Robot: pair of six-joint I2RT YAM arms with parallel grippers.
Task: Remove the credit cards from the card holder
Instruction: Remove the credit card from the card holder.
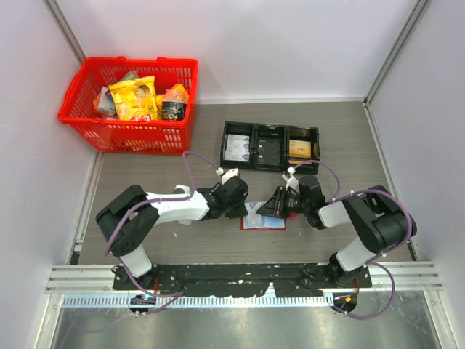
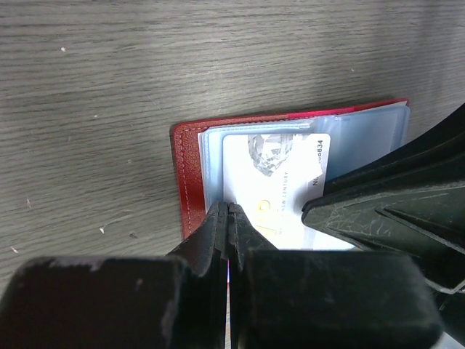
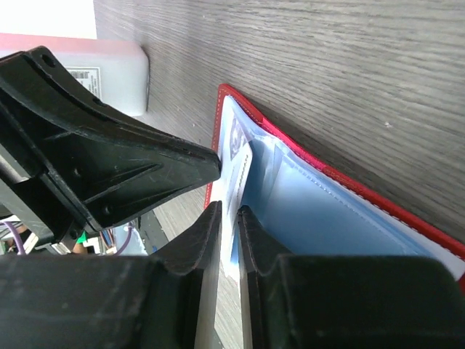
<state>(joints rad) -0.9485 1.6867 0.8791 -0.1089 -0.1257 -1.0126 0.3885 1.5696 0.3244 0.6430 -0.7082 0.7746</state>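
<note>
Centrally, an open red book-fold card holder (image 1: 263, 218) lies flat on the grey wood-grain table (image 1: 349, 145), nearer its front edge.
Detail: the left gripper (image 2: 227, 211) has its fingers together, tips against the holder's blue-grey sleeve; the right gripper (image 3: 229, 212), fingers narrowly apart, is closing around the upturned edge of a pale whitish credit card (image 3: 238, 171), partly sleeved.

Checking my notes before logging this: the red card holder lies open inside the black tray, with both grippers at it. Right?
Not quite. The card holder lies open on the table, nearer the arms than the black tray, not inside it; the top external view shows this. The left gripper and right gripper are indeed both at it.
</note>
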